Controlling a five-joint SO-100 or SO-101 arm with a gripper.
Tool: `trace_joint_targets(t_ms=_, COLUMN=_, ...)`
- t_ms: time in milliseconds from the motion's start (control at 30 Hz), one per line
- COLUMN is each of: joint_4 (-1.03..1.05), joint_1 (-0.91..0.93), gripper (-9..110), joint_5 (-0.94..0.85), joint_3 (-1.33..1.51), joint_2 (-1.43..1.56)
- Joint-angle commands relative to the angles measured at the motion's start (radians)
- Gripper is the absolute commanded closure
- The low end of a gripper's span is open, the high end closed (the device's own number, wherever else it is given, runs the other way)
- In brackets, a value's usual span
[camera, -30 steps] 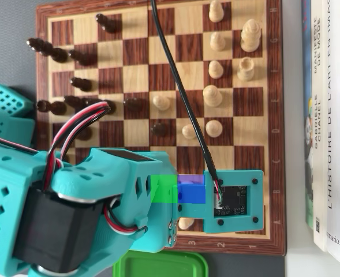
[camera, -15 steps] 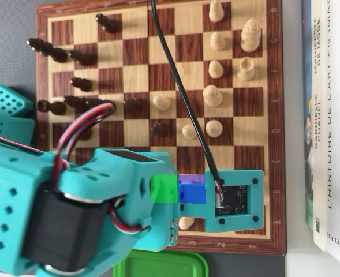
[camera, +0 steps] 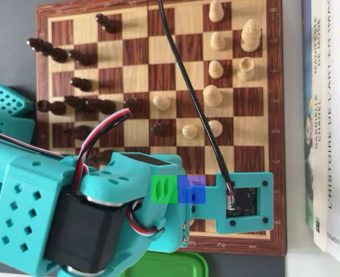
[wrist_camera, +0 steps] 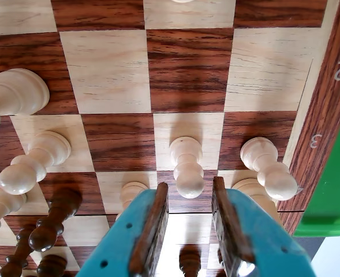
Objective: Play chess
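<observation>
Gripper [wrist_camera: 187, 199] spread, jaws straddling a white pawn [wrist_camera: 187, 167] near the board [wrist_camera: 325, 109] edge by the green lid [wrist_camera: 331, 190]. Lined up to pinch, not gripping yet.

I'd call this a home desk: my wooden chessboard [camera: 158, 17] sits on a grey tabletop [camera: 8, 46], with French paperback books [camera: 328, 115] lined along its right side.

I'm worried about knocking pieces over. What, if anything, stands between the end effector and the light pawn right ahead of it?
Nothing visible does. In the wrist view the open end effector faces the light pawn directly; another light pawn stands off to the right.
</observation>
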Motion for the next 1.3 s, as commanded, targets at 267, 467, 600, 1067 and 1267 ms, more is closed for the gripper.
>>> trace_joint_targets(t_ms=267, joint_4=0.003, joint_1=0.015, gripper=89, joint_5=-0.011, joint_3=-0.091, joint_2=-0.054)
trace_joint_targets(t_ms=467, joint_4=-0.006, joint_1=0.017, gripper=89, joint_5=-0.043, joint_3=-0.095, joint_2=-0.063)
trace_joint_targets(t_ms=600, joint_4=0.002, joint_1=0.017, gripper=89, joint_5=-0.043, joint_3=-0.092, joint_2=-0.064)
trace_joint_targets(t_ms=1067, joint_4=0.003, joint_1=0.012, gripper=89, joint_5=-0.043, joint_3=-0.06, joint_2=-0.064)
trace_joint_targets(t_ms=1267, joint_4=0.003, joint_1=0.011, gripper=89, joint_5=-0.043, joint_3=-0.058, joint_2=-0.064)
